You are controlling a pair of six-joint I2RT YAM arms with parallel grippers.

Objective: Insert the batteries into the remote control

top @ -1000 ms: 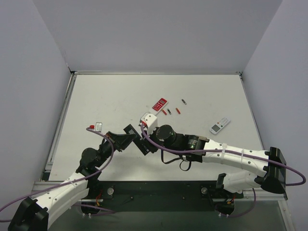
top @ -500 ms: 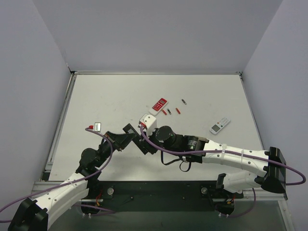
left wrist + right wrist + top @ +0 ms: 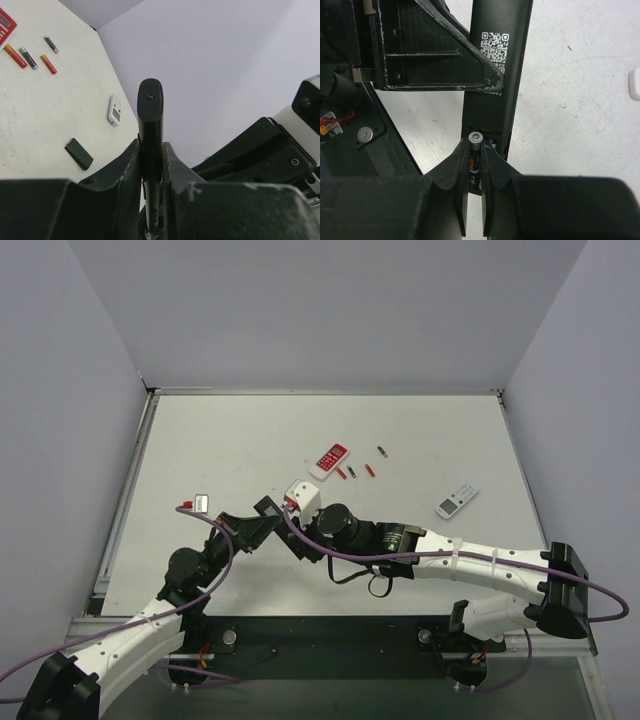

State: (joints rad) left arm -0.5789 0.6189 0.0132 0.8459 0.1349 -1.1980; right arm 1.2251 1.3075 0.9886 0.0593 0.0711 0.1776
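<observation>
My left gripper [image 3: 262,524] is shut on the long black remote control [image 3: 150,117] and holds it on edge above the table. In the right wrist view the remote [image 3: 501,60] shows its back with a QR label and an open battery compartment at its near end. My right gripper [image 3: 475,162] is shut on a battery [image 3: 475,148], silver tip up, right at that compartment; another battery end shows inside beside it. Several loose batteries [image 3: 351,472] lie by the red-and-white remote [image 3: 331,457]; they also show in the left wrist view [image 3: 28,58].
A small white-grey remote [image 3: 456,501] lies at the right, also seen in the left wrist view [image 3: 115,109]. A small flat black cover [image 3: 79,153] lies on the table. The two arms meet at the table's near middle [image 3: 296,538]. Grey walls enclose the table.
My right arm has moved only slightly with the battery. The left gripper still holds the remote in the same place.
</observation>
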